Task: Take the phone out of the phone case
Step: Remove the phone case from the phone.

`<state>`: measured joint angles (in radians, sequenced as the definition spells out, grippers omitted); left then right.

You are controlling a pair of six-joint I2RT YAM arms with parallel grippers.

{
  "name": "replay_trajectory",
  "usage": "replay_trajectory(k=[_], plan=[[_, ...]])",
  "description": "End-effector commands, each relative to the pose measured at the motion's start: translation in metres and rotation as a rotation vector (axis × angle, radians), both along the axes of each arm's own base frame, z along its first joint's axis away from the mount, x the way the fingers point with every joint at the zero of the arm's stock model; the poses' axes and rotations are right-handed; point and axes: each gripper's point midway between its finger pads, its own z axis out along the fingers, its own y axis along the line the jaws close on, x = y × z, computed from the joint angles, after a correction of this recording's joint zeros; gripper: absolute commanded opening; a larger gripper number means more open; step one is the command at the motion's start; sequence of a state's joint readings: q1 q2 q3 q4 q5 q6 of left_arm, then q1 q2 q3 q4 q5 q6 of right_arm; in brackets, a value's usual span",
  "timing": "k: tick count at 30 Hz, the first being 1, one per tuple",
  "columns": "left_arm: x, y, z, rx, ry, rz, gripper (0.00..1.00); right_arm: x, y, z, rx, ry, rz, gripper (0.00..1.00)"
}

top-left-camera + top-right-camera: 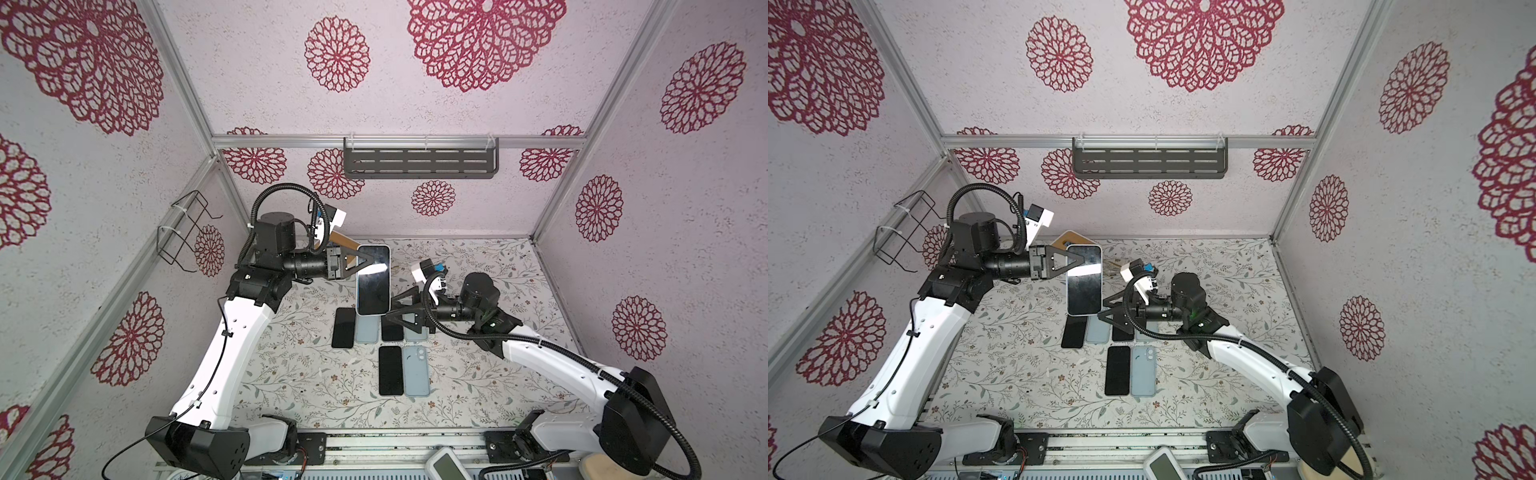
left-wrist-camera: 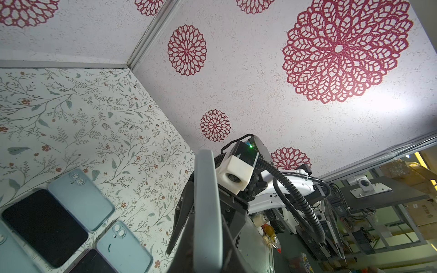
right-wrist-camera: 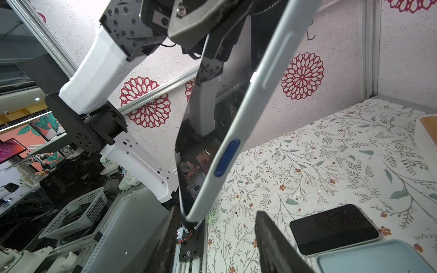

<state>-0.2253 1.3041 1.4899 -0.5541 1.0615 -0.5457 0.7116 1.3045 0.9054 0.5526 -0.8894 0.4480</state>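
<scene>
L gripper (image 1: 370, 261) is clamped tight on the top of the phone (image 1: 373, 291), up in the air over the table (image 1: 478, 374), R gripper (image 3: 216, 210) jaws apart by its bottom corner; phone's prob. stiff, slick glass, case (image 3: 243, 113) looks bendy, so peel at a corner.

We find no lettering, brand, number or sign that we can read in any of these views. Dark print on a cardboard box (image 2: 419, 209) outside the enclosure, caught by the left wrist camera, is too blurred for us to make out.
</scene>
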Motion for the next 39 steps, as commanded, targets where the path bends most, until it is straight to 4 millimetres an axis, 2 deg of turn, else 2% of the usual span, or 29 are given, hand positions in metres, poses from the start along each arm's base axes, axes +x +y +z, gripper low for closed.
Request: replay_trajectory(k=[1,12,19,22,29,32,36,39], plan=[[-0.002,-0.004,0.012,-0.024,-0.061,-0.031,0.00,-0.009,-0.001,0.032,0.083,-0.068,0.040,0.49],[0.006,-0.004,0.008,-0.022,-0.045,-0.005,0.00,-0.011,0.001,0.032,0.107,-0.052,0.071,0.25],[0.029,-0.002,-0.003,-0.030,0.027,0.063,0.00,-0.015,-0.001,0.033,0.137,-0.049,0.090,0.11],[0.044,0.002,-0.011,-0.050,0.088,0.101,0.00,-0.017,-0.002,0.035,0.148,-0.061,0.095,0.09],[0.063,-0.001,-0.025,-0.080,0.175,0.149,0.00,-0.019,-0.005,0.043,0.183,-0.116,0.086,0.05],[0.073,-0.003,-0.038,-0.092,0.232,0.168,0.00,-0.020,-0.006,0.048,0.200,-0.159,0.080,0.05],[0.081,-0.010,-0.058,-0.095,0.310,0.173,0.00,-0.017,-0.006,0.053,0.218,-0.233,0.063,0.03],[0.080,-0.024,-0.064,-0.129,0.343,0.148,0.00,-0.014,-0.004,0.059,0.232,-0.275,0.062,0.01]])
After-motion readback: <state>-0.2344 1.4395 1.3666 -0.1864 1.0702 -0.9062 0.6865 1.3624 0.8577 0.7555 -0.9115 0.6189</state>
